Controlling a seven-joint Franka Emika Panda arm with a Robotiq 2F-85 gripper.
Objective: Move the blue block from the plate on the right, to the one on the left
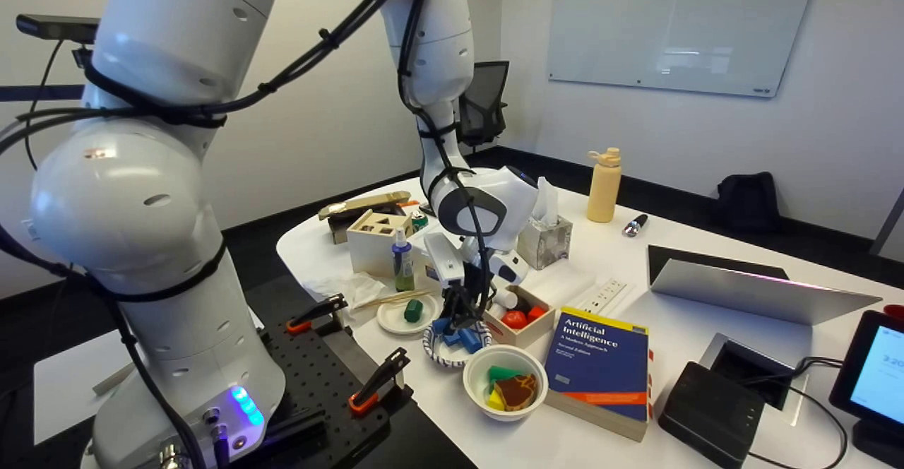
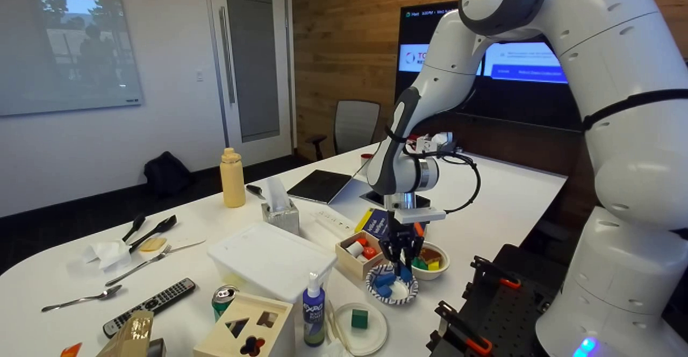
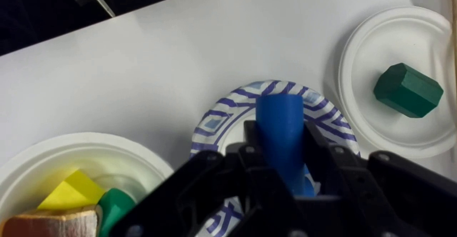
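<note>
Jaws tight around one blue block (image 3: 280, 126), squarely between them, patterned bowl (image 3: 217, 117) beneath.

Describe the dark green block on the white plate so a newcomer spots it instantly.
On the white table, find the patterned bowl; the white plate sits beside it. The dark green block is the only block on that plate, unlike the green piece crowded with others in the white bowl.
</note>
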